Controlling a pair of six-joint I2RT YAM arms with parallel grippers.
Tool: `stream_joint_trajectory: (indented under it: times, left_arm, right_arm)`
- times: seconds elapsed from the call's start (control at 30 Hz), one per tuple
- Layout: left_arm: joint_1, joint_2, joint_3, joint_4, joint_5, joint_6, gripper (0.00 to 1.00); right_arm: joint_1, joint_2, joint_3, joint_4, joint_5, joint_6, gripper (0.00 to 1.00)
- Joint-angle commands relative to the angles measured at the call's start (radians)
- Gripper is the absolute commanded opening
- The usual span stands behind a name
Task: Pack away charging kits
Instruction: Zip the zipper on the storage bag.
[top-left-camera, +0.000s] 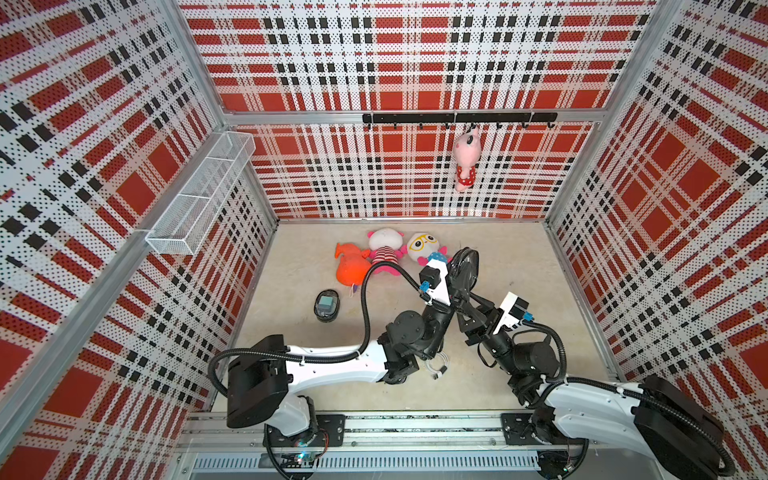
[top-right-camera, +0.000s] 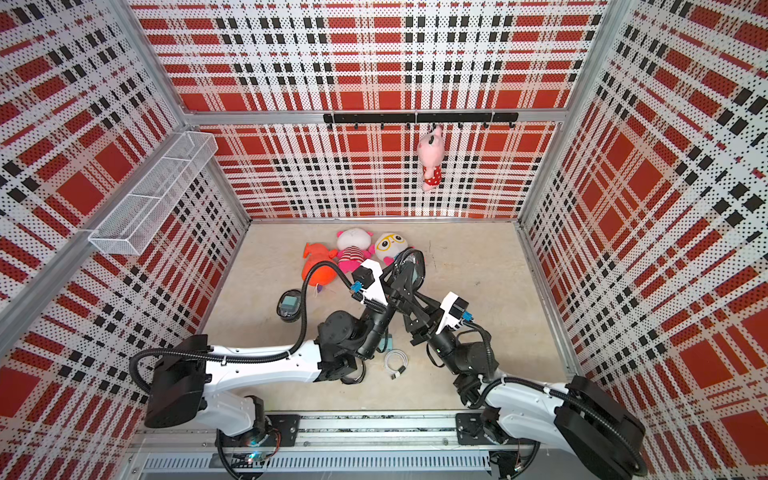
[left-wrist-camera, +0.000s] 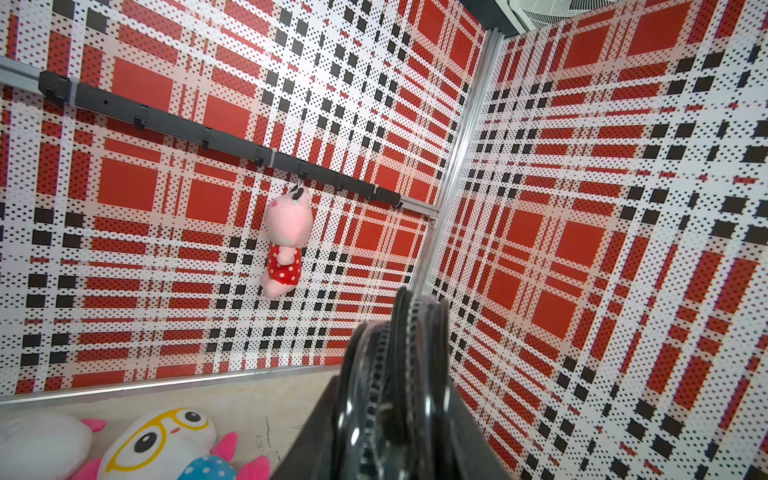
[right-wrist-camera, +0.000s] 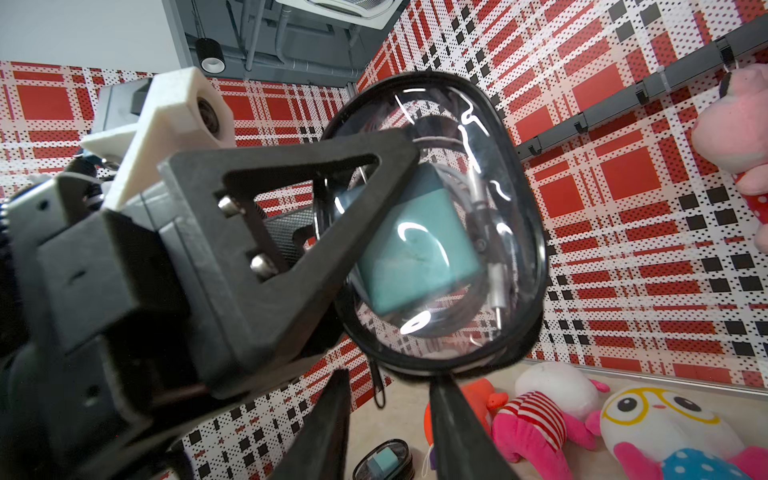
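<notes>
A teal adapter and a coiled cable sit packed inside the held case, a black oval zip pouch with a clear window. The cube lies tilted behind the window. The cable loops beside it, and its metal plug tips point toward the end of the case nearest the right gripper.

The held case is up in the air above the table, close to the plush with yellow glasses. It stands on edge with its long axis roughly upright. Its window is turned toward the right arm.

The left gripper is clamped on the held case, one finger lying flat across the window. The right gripper's two fingers stand a little apart at the case's lower rim. I cannot tell whether they grip it.

On the table, a second case lies flat with a second adapter showing through its window. A loose cable, white and coiled, lies near the front between the two arms. Just beside it, a third adapter peeks out from under the left arm.

An orange plush and a striped plush lie in a row with the glasses one near the back wall. A pink plush hangs from the hook rail. A wire basket is mounted on the side wall.
</notes>
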Motion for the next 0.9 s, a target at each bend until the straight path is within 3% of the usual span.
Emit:
stream_joint_trajectory:
  times: [0.0,0.5,0.87]
  left_arm:
    - [-0.008,0.012,0.033,0.048,0.009,0.009,0.00]
    - [-0.008,0.009,0.006,0.085,0.023,-0.006,0.00]
    - [-0.006,-0.005,-0.017,0.100,-0.002,0.006,0.00]
  right_arm:
    - [0.006,0.000,0.026,0.011,-0.010,0.001,0.34]
    - [0.006,0.021,0.046,0.019,-0.001,0.028,0.21]
    - [0.006,0.042,0.041,0.037,0.029,0.040,0.01]
